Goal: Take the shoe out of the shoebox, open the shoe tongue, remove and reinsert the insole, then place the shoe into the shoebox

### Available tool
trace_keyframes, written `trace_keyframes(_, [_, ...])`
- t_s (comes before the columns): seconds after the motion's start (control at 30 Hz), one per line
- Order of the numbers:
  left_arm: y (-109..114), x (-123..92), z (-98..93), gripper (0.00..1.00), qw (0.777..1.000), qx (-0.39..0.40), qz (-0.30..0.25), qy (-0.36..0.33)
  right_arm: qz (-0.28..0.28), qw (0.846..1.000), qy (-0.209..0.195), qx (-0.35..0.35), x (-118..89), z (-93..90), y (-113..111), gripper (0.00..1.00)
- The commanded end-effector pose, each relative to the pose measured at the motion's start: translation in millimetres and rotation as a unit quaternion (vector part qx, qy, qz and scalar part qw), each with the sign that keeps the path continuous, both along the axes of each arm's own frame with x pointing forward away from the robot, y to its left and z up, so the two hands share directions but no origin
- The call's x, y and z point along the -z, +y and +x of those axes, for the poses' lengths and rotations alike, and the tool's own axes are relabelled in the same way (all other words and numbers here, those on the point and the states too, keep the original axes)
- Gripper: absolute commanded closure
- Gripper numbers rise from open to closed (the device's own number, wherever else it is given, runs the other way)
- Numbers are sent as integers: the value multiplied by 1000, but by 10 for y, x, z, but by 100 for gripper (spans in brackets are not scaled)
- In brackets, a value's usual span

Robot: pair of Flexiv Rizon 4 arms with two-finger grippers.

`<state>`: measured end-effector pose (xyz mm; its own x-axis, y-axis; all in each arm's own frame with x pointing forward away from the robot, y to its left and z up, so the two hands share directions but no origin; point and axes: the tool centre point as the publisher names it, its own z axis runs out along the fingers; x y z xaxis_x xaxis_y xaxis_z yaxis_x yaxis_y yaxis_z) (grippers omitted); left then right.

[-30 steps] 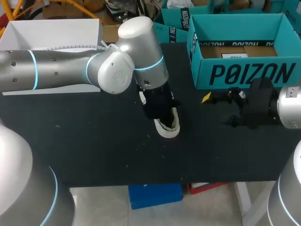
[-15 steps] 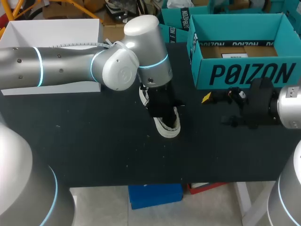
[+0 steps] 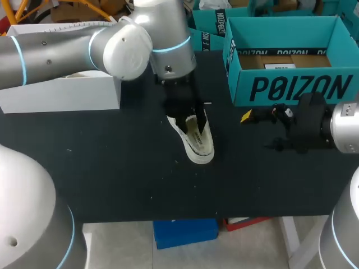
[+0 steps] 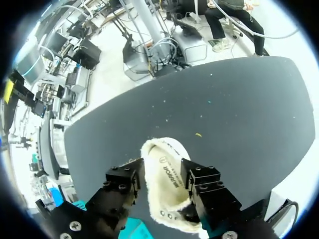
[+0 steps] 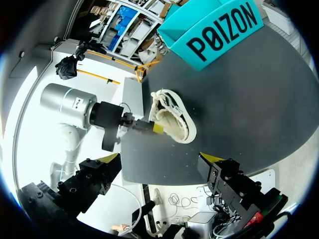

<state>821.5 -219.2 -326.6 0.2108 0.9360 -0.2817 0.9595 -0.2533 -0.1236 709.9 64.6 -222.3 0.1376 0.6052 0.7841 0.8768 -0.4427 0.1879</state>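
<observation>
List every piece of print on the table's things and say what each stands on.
Large dark block letters, a brand name, not quoted: teal shoebox front wall.
Small dark print along the insole of the shoe: too blurred to read.
White label inside the shoebox: too small to read.

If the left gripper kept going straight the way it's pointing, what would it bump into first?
The shoe. The left gripper points down right at it, so close that I can't tell if they touch. Under the shoe there is only the table.
</observation>
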Motion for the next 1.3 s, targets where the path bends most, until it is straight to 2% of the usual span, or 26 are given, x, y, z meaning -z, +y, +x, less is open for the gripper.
trace_keyframes(0.03, [329,-417,-3,30,1000,-19,11,-15,0,1000,0,0,-1,4,6,0])
trace_keyframes(0.1, [415,-442,26,15,999,-30,19,-19,0,1000,0,0,-1,4,6,0])
trace_keyframes(0.2, [522,-488,33,11,998,-49,17,-23,0,1000,0,0,-1,4,6,0])
trace_keyframes(0.27, [583,-516,50,0,998,-62,9,-24,0,1000,0,0,-1,4,6,0])
trace_keyframes(0.5, [755,-629,45,0,996,-85,-7,-23,0,1000,0,0,-1,4,6,0])
trace_keyframes(1.3, [755,-629,45,0,996,-85,-7,-23,0,1000,0,0,-1,4,6,0])
